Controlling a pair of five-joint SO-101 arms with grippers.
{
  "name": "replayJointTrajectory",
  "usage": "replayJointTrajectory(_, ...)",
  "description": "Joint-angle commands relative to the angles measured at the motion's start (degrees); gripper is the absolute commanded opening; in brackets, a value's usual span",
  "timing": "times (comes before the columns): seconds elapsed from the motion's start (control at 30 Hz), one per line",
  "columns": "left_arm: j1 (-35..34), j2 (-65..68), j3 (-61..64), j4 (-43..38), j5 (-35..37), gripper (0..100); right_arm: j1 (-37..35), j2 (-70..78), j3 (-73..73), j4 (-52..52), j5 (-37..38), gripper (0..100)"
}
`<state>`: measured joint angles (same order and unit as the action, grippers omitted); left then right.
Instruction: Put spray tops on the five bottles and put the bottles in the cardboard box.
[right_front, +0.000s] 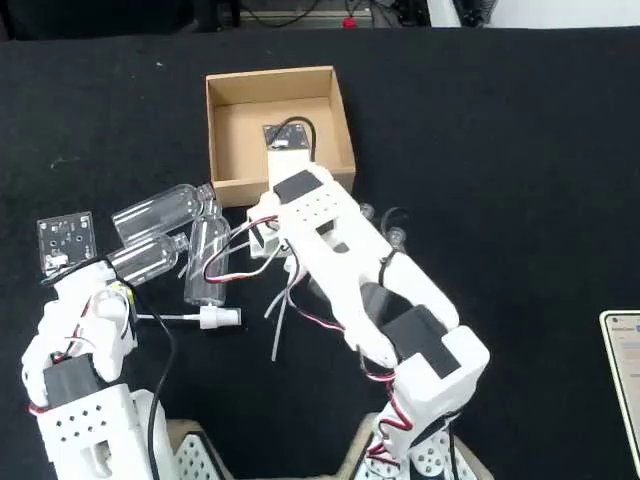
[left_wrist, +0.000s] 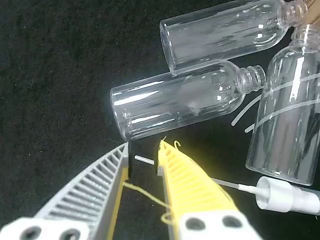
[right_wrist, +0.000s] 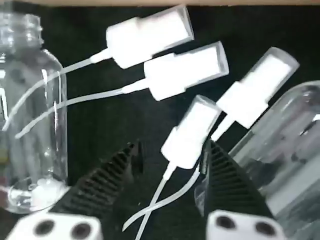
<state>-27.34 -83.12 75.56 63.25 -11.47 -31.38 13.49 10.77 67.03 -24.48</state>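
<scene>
Holding left gripper (left_wrist: 144, 147) open, grey and yellow fingers apart, tips just short of the base of a clear bottle (left_wrist: 185, 97) lying on the black table (right_front: 520, 150). Lying just beside it: second bottle (left_wrist: 225, 30) and third bottle (left_wrist: 290, 115), both cut off at frame edge, plus a lone spray top (left_wrist: 287, 195). Holding right gripper (right_wrist: 170, 147) spread too, w/ one white top (right_wrist: 192, 132) lying btwn the tips, close to one finger; contact hard to judge. Lying beyond: three further tops (right_wrist: 185, 70). Hiding most of that pile in the high view: right arm (right_front: 340, 260). Sitting open behind: cardboard box (right_front: 240, 140), part-covered by the wrist.
</scene>
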Motion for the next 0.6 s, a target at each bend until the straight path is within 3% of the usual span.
replayJointTrajectory(0.0,-0.40,-0.53,-1.01,-0.35,0.44,11,0.97,1.19,-2.86,-0.44,0.79,17.4)
replayJointTrajectory(0.37,-0.40,-0.53,-1.10,-0.53,0.44,11,3.08,6.81,-5.76,-0.35,0.97,16.8)
replayJointTrajectory(0.57,-0.40,-0.53,-1.10,-0.35,0.53,11,2.90,6.46,-7.87,3.60,4.13,2.6)
